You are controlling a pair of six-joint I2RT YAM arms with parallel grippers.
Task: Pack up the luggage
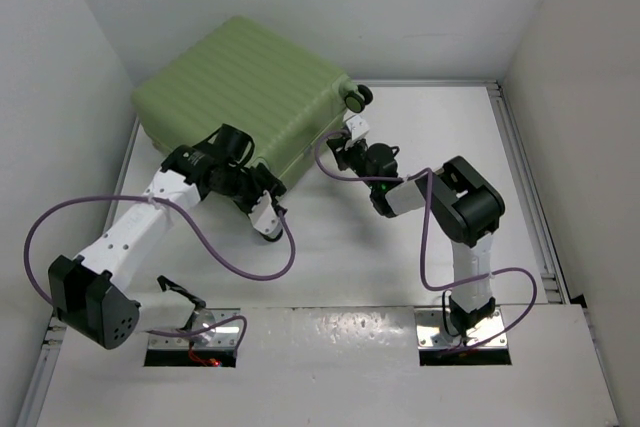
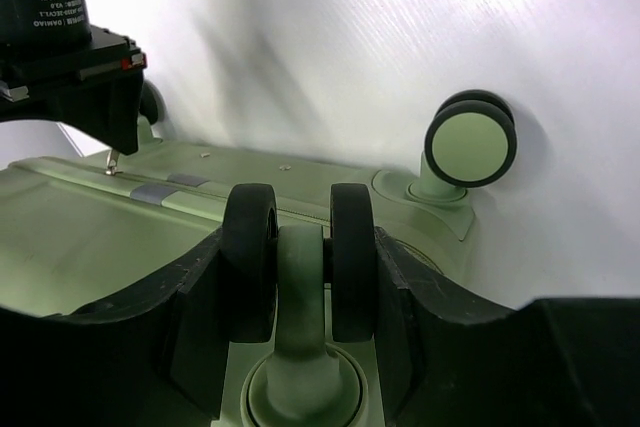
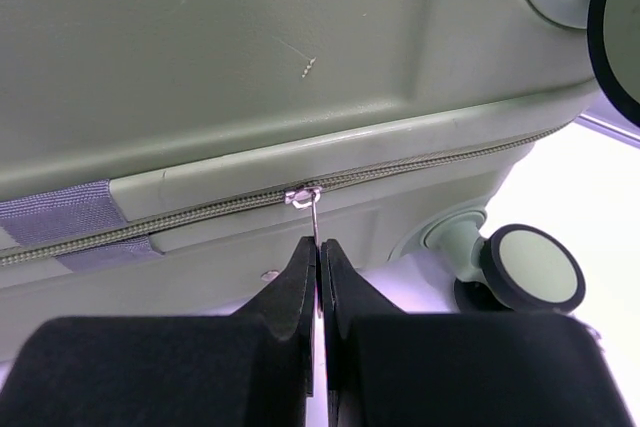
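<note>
The luggage (image 1: 250, 82) is a large pale-green ribbed suitcase lying closed at the back left of the table. My left gripper (image 1: 264, 215) is at its near corner. In the left wrist view its jaws (image 2: 300, 277) are shut on a black twin wheel (image 2: 352, 257), one finger pressed to each side. My right gripper (image 1: 350, 135) is at the suitcase's right edge. In the right wrist view it (image 3: 318, 247) is shut on the thin metal zipper pull (image 3: 315, 219), which hangs from the slider (image 3: 302, 195) on the closed zip.
Another wheel (image 2: 472, 139) stands beyond the held one, and one (image 3: 530, 267) sits right of the zip. White walls enclose the table on three sides. Purple cables (image 1: 240, 265) loop over the table by both arms. A small black object (image 1: 180, 292) lies near the left base.
</note>
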